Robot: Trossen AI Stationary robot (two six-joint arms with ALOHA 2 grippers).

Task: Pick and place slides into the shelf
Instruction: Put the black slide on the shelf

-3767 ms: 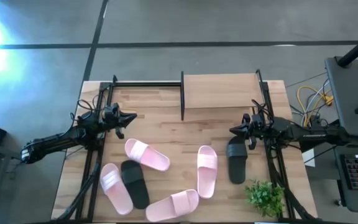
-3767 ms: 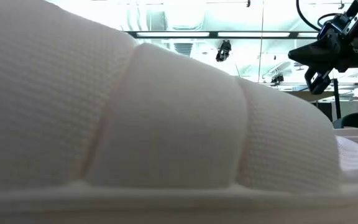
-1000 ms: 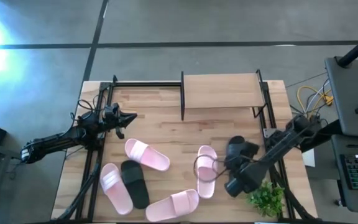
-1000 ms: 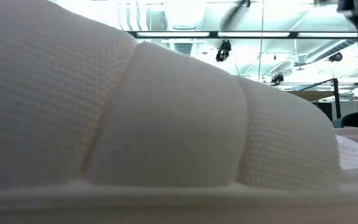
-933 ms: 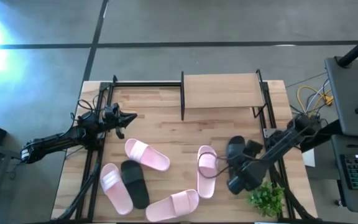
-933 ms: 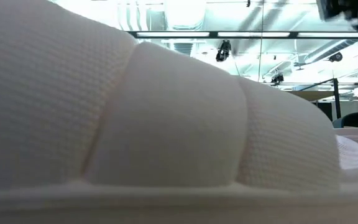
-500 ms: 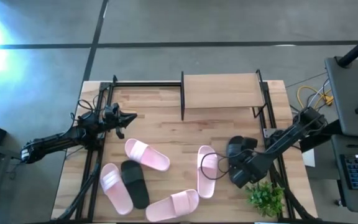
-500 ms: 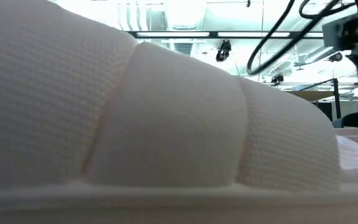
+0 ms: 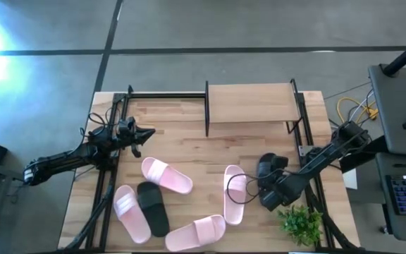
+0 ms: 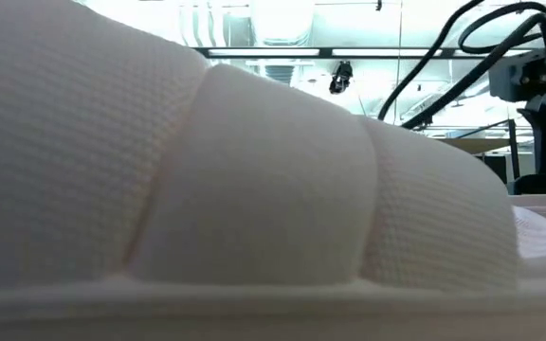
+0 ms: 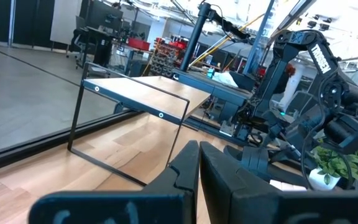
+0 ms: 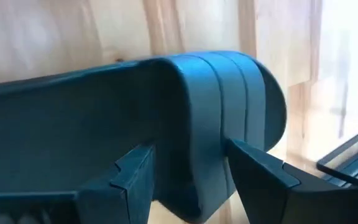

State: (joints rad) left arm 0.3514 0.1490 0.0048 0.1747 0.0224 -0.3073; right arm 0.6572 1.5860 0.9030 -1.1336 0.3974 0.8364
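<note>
Four pale pink slides (image 9: 166, 175) (image 9: 131, 212) (image 9: 196, 233) (image 9: 235, 194) and one black slide (image 9: 152, 208) lie flat on the butcher-block table. One pink slide (image 10: 207, 189) fills the low view. A second black slide (image 9: 268, 166) lies at the right under my right gripper (image 9: 266, 186), whose fingers are still open about its strap (image 12: 210, 118). The shelf (image 9: 252, 104), black bars with a wooden plank, stands at the far edge. My left gripper (image 9: 149, 132) waits shut at the far left, holding nothing. My right gripper has the black slide's ribbed strap (image 12: 201, 155) between its two part-open fingers (image 12: 257, 177), one on each side of it. The fingers come from above, slanting in from the table's right. The slide is still on the table.
A small green plant (image 9: 300, 222) stands at the near right corner, close behind my right arm. Black frame bars (image 9: 108, 183) run along the table's left and right sides. Bare wood lies between the shelf and the slides.
My right gripper has moved down and toward the table's near edge, low over the black slide at the right. Its arm and cables have come into the low view at the upper right.
</note>
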